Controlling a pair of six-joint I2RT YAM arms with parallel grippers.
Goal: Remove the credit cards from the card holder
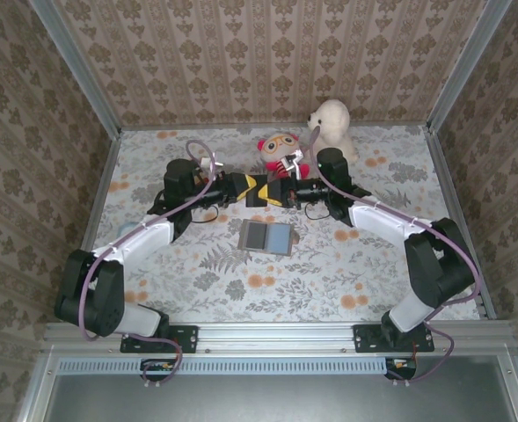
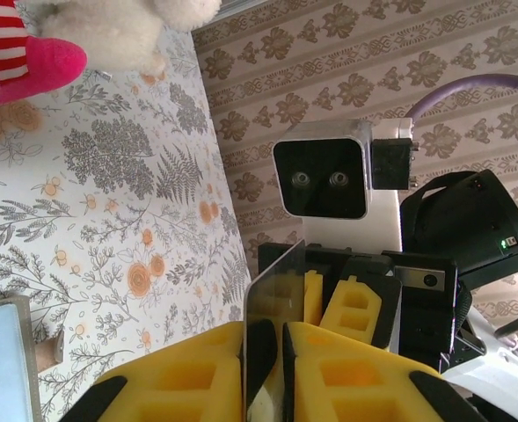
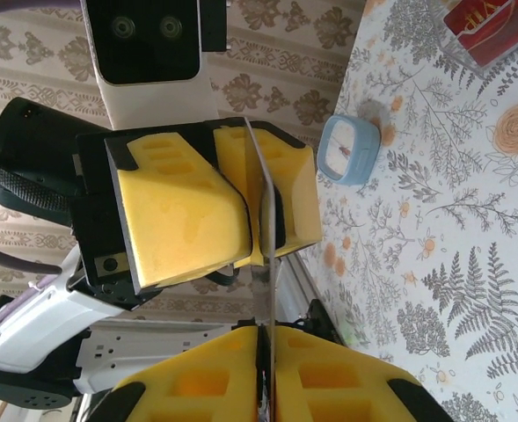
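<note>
Mostly hidden: card (image 2: 276,290) between left claw (image 2: 269,356), right claw (image 3: 266,369).

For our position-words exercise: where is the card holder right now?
Top view: the card holder lies open in the middle of the table, just on the near side of the left gripper and right gripper, both gripping a shiny card.

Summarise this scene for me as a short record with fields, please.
card: shiny silver rectangular card, held off the table between the two arms
left gripper: fingers shut on one edge of the card
right gripper: fingers shut on the opposite edge, facing the left gripper
holder: flat grey two-leaf card holder, lying open on the floral table, neither arm touching it
background: red-striped plush toy and white plush toy at the far side
</note>
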